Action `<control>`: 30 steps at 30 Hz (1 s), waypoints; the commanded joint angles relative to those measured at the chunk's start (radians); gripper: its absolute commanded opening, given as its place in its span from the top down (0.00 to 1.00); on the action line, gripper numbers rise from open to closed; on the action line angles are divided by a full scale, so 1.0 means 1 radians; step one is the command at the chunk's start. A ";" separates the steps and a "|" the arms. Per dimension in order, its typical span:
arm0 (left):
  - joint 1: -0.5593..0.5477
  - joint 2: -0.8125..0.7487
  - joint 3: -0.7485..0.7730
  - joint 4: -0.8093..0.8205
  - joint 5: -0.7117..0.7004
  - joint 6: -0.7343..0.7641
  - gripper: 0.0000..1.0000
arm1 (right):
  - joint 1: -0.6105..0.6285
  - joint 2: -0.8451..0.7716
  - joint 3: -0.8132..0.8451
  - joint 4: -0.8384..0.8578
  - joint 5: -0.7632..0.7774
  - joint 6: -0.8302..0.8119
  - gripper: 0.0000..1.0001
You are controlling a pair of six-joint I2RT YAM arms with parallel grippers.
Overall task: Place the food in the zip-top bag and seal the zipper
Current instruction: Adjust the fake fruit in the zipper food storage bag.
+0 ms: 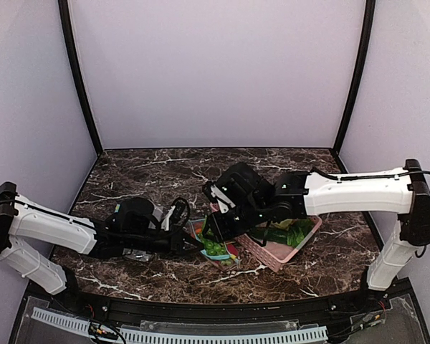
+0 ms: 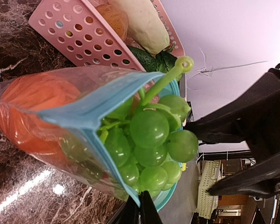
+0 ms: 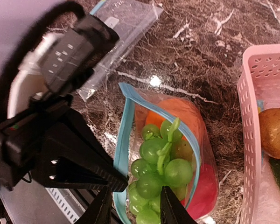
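Right tool point(image 3: 136, 190) fingers are filling the bottom of the right wrist view. They are standing partly apart, neither wide nor closed, and straddling the lower end of the grape bunch point(image 3: 158, 163). Contact with the grapes: cannot tell.

Left tool point(image 2: 139, 204) is sitting closed, pinching the rim of the zip-top bag point(image 2: 46, 135) at the zipper point(image 2: 91, 116).

Zipper is gaping open along its whole visible length, so it is not sealed.

Bag is standing upright on the bench point(image 3: 200, 56), just beside the pink basket point(image 3: 249, 116), with its mouth facing up.

Grape bunch is sitting in the mouth, with part of it poking out past the blue strip.

1 orange fruit point(image 2: 35, 100) and 1 red fruit point(image 3: 203, 191) are lying deeper inside the bag, behind the grapes.

Second bag point(image 3: 123, 28) is lying flat on the bench, apart from the first, on the far side of the left arm.

Basket is holding 1 brown piece point(image 3: 275, 133); its other contents are showing only in part.
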 commanded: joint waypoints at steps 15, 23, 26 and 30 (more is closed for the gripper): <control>-0.004 -0.027 -0.040 0.023 -0.025 0.003 0.99 | 0.067 0.287 0.106 -0.214 0.139 0.108 0.81; -0.004 -0.095 -0.029 -0.011 -0.075 0.011 0.99 | 0.067 0.281 0.022 -0.215 0.144 0.145 0.81; -0.005 -0.121 -0.015 -0.034 -0.078 0.018 0.99 | 0.067 0.293 0.019 -0.215 0.142 0.151 0.81; -0.003 -0.142 -0.005 -0.066 -0.086 0.029 0.99 | 0.066 0.290 0.024 -0.215 0.142 0.153 0.82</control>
